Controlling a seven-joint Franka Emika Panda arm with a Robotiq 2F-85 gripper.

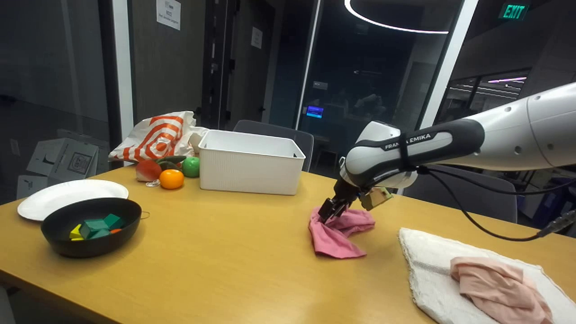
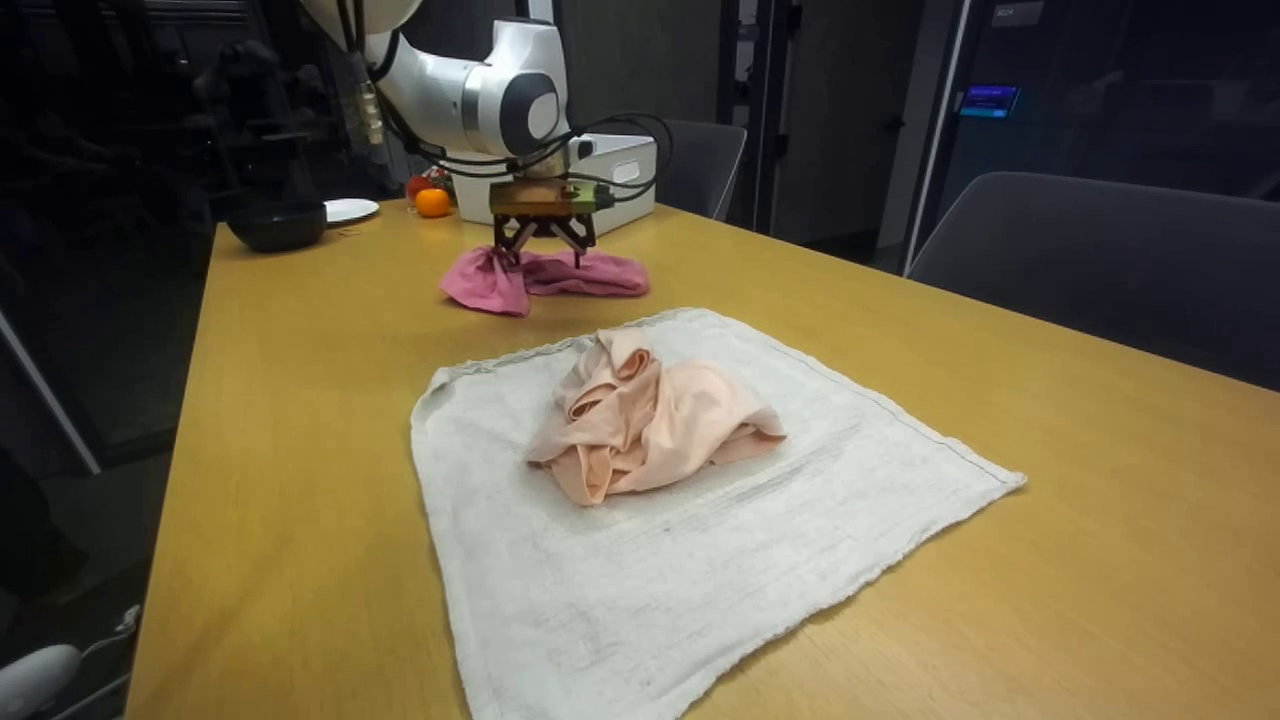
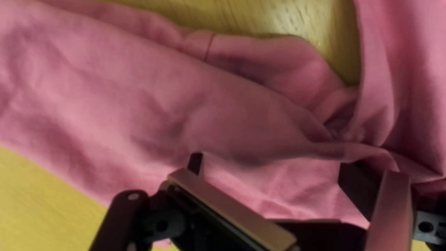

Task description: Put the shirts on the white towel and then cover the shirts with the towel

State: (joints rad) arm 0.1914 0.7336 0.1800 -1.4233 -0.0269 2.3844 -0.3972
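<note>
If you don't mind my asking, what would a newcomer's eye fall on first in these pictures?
Probably the white towel, spread on the table in the foreground of an exterior view, with the peach-pink shirt bunched on top. Next, perhaps the robot's hand, open and down at the bright pink shirt that lies directly on the table beyond the towel.

Bright curved light (image 1: pixel 396 29) against dark glass (image 1: pixel 364 67), pale sheen on table (image 3: pixel 292 17), soft wrist view.

Franka Emika Panda arm (image 2: pixel 440 100), entering an exterior view from eleven o'clock; Robotiq gripper (image 2: pixel 546 262) directed toward six o'clock, its fingers (image 3: pixel 231 209) standing wide apart.
</note>
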